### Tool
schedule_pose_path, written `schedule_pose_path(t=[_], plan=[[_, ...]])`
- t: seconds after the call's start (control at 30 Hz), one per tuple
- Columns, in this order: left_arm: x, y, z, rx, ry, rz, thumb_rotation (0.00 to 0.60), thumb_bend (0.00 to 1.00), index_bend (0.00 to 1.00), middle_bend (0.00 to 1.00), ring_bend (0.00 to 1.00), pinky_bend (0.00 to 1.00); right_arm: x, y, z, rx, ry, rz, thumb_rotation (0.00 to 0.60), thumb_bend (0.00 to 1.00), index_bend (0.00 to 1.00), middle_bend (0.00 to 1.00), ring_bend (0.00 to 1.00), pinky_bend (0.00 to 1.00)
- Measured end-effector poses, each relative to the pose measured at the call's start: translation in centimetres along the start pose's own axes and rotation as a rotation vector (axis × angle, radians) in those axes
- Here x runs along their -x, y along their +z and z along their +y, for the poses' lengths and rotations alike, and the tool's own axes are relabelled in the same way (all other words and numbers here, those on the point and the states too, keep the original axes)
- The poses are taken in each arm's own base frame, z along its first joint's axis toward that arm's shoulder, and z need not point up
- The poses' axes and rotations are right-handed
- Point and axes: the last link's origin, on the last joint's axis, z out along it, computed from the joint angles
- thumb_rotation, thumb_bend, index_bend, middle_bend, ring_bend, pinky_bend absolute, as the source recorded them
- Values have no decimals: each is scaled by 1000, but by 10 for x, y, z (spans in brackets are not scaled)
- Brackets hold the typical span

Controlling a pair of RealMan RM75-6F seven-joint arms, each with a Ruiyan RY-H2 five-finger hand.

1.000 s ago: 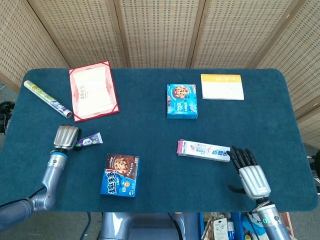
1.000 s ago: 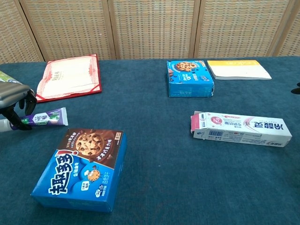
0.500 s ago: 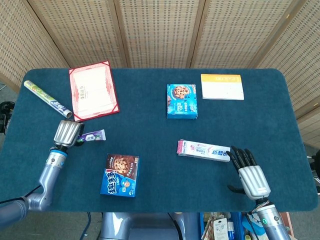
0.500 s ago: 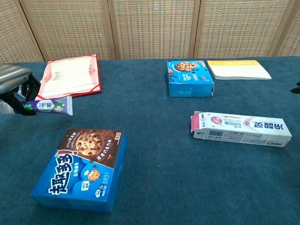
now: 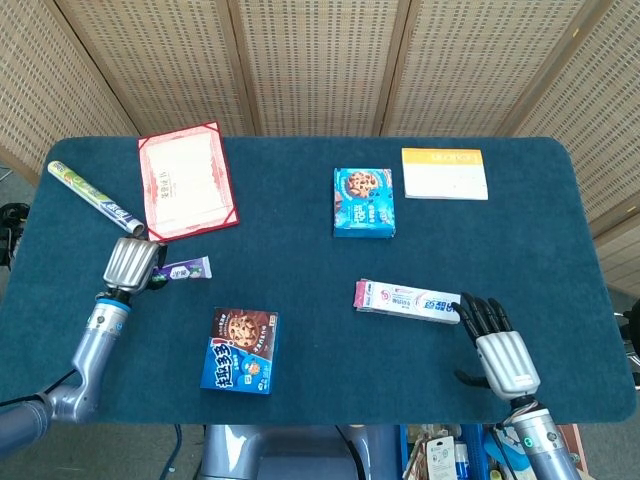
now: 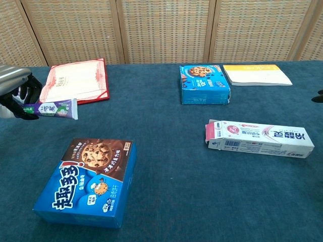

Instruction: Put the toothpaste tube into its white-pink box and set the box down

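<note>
A: Since a second ago the left hand [image 5: 129, 264] has risen from the table with the tube [image 6: 50, 108]; the tube then lay close to the cloth beside the cookie box [image 6: 87, 181], and now it hangs clear of it, roughly level, crimped end pointing to the table's middle.

B: Grip state?

A: Left fingers wrapped round the tube's cap end; held firm as far as the chest view shows. Right hand [image 5: 498, 342] empty, fingers spread, tips at the near end of the white-pink box [image 5: 408, 300]. Touching or only just beside it, I cannot tell.

B: Box position?

A: Flat on the cloth, right of centre, well apart from the tube. Its flapped, open end faces the left hand's side.

B: So which step?

A: Judged: pick-up done, carry to the box in hand. Insertion not begun.

B: Next move needs what?

A: The tube must cross past the cookie box and line up lengthwise with the open mouth. The right hand likely has to steady or lift the box so it does not slide when the tube pushes in. The flaps may catch the crimped end; worth approaching low and straight.

B: Other items?

A: Red folder [image 5: 186, 180], blue box [image 5: 363, 201], yellow pad [image 5: 445, 173], foil roll [image 5: 92, 196]. None in the path.
</note>
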Motion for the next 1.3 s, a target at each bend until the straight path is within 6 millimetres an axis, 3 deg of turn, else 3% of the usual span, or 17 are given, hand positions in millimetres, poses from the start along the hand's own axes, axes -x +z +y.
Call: schedule_pose_path(t=[0.23,0.53,0.73,0.97,1.17,1.3], plan=[[-7,1,-3,15,13,19,600,344,862,654,511,459,0,3,-1,1,3,0,600,107,0,0,0,0],[-32,-2,-8,62,4,70,600,343,862,654,511,458,-13,26,-13,31,-6,-20,600,107,8,0,0,0],[-49,-4,-8,88,2,93,600,343,863,654,511,459,-23,57,-30,74,-30,-84,600,107,8,0,0,0],[-53,-5,-6,99,3,96,600,344,862,654,511,459,-28,95,-53,120,-47,-176,600,107,9,0,0,0],[-56,-5,-7,98,6,100,600,343,862,654,511,459,-23,118,-78,118,-38,-241,600,107,15,0,0,0],[-57,-5,-8,97,9,101,600,344,862,654,510,459,-14,128,-81,129,-46,-278,600,107,46,0,0,0]])
